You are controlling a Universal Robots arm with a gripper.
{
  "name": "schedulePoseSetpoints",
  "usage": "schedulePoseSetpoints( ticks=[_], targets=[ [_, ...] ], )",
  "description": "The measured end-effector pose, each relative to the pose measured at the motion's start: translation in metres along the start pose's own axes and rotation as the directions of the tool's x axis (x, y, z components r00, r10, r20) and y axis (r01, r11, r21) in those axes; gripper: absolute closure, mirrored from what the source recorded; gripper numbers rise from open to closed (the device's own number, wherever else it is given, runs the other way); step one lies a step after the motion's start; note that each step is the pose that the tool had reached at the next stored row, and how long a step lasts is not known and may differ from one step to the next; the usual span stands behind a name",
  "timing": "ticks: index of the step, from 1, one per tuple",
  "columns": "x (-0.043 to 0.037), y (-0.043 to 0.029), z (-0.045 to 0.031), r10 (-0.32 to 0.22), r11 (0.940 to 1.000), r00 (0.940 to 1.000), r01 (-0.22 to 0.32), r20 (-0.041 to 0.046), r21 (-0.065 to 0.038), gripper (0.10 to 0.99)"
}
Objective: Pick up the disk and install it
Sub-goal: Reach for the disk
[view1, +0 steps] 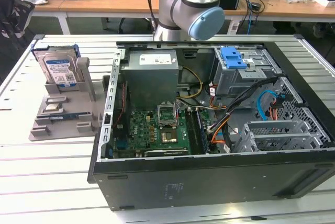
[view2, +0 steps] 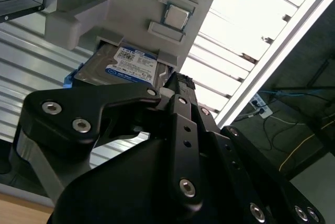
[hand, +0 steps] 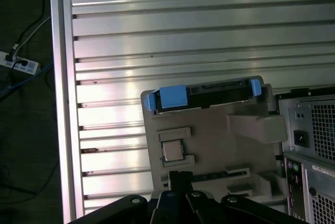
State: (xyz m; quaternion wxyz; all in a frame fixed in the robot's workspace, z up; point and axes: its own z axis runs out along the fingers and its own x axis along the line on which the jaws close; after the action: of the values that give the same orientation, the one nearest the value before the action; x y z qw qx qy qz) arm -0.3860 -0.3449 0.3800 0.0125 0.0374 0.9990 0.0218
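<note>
While upright, silver disk (view1: 59, 70), blue-labelled, blue-railed.

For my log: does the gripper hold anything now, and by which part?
Nothing is held. The disk stands in its grey holder, apart from the gripper.

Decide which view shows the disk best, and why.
The exterior view: the disk stands in its grey holder, label facing the camera. The second wrist view shows it partly hidden; the first wrist view, edge-on.
</note>
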Motion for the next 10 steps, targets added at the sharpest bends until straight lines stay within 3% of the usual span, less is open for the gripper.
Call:
schedulePoseSetpoints(
  ticks=[4,10],
  targets=[
    [0.0085,0.0004,0.0001,0.000,1.0000,1.0000,0.000,0.0002,0.000,0.980],
    [0.0035,0.0033,0.0007,0.000,1.0000,1.0000,0.000,0.0005,0.005,0.980]
  ],
)
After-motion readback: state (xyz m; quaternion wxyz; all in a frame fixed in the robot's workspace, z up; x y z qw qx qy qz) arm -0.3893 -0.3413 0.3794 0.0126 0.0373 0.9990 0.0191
